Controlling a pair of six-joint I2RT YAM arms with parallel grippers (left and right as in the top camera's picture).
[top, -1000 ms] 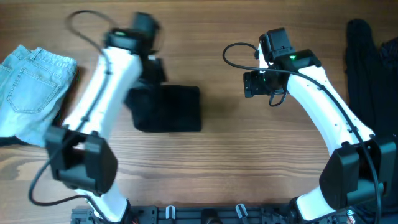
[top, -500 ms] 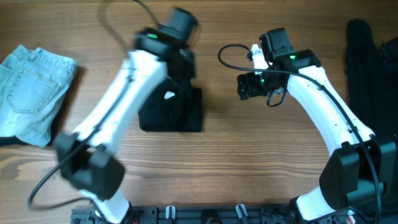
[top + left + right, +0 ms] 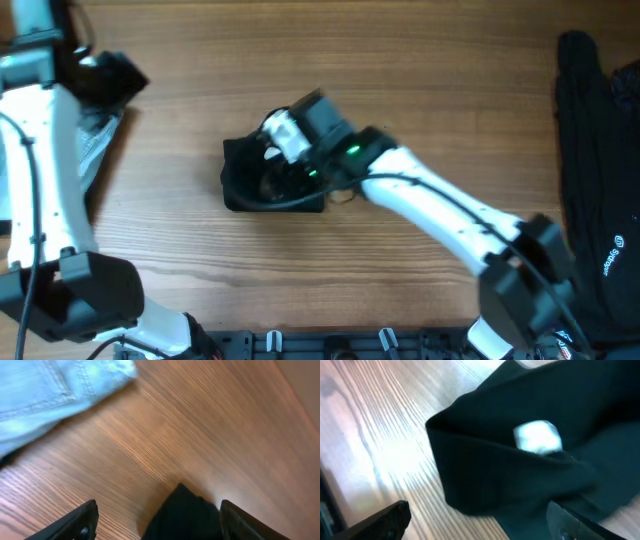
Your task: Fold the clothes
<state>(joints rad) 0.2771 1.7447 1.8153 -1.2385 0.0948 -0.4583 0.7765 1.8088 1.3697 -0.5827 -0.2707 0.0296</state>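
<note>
A folded black garment lies mid-table; in the right wrist view it shows a white label. My right gripper hangs low over it, open, with fabric under the spread fingers and nothing pinched. More black clothes with white lettering are heaped at the right edge. My left gripper is far left at the back, open. A piece of black fabric shows between its wide-apart fingers; I cannot tell whether it touches them.
Light blue jeans lie at the table's left side, mostly covered by my left arm in the overhead view. Bare wooden table stretches between the folded garment and the black heap. A black rail runs along the front edge.
My left arm swung away from the folded garment to the far left and its jaws opened. My right arm reached left from mid-table to sit over the folded garment.
</note>
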